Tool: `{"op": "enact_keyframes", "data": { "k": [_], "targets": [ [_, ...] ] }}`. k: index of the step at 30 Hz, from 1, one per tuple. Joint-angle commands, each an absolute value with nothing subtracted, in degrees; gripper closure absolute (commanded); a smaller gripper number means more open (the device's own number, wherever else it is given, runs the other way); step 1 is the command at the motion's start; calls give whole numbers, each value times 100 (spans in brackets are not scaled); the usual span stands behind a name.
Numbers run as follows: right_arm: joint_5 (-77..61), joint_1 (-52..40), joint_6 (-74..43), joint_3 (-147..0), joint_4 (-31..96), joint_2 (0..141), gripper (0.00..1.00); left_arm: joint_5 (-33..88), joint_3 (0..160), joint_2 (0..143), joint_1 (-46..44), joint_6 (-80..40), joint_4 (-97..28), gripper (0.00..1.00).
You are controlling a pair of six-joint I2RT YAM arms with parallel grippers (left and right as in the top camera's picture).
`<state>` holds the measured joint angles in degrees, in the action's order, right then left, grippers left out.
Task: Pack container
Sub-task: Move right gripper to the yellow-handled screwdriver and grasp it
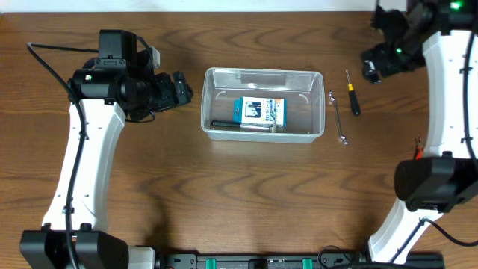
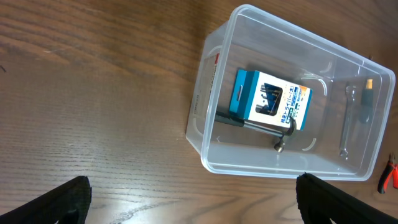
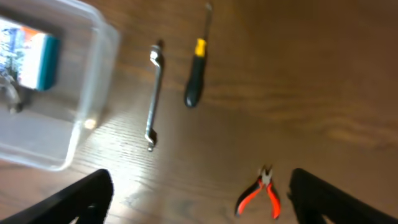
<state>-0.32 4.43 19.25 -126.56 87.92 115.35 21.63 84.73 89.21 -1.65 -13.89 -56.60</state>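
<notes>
The packing looks partly done. The clear plastic container (image 1: 261, 78) sits on the wooden worktop (image 1: 224, 194) about midway between the two arms. It already holds two things. A small blue-and-white box (image 1: 259, 110) lies flat on its floor. A metal tool with a black handle (image 2: 249, 124) lies partly tucked under the box, and its handle, shaft and head all show, so it looks like a small hammer.

Three tools are not yet packed, all on the worktop to the right of the container. A slim silver wrench (image 1: 337, 117) lies just beside the container's right wall. A screwdriver with a black handle and a yellow collar (image 1: 351, 93) lies just beyond the wrench and roughly parallel to it. A pair of red-handled pliers (image 3: 261, 193) lies farther right and nearer the robot, well apart from the container.

The left pincer (image 1: 185, 90) hangs just left of the container, its jaws spread wide and holding nothing. The right pincer (image 3: 200, 179) hovers above the loose tools, also spread wide and empty.

By my reading, neither arm has a pick in hand. The right arm is better placed for what is left, since all three loose tools lie on its side.
</notes>
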Motion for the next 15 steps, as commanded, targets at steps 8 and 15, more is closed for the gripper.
{"op": "enact_keyframes", "data": {
  "k": [8, 15],
  "targets": [
    [-69, 746, 1625, -10851, 7559, 11638, 20, 2112, 8475, 8884, -174, -1380, -5675, 2],
    [-67, 722, 1476, -9542, 5946, 11638, 23, 2112, 8475, 8884, -174, -1380, -5675, 1]
  ]
}}
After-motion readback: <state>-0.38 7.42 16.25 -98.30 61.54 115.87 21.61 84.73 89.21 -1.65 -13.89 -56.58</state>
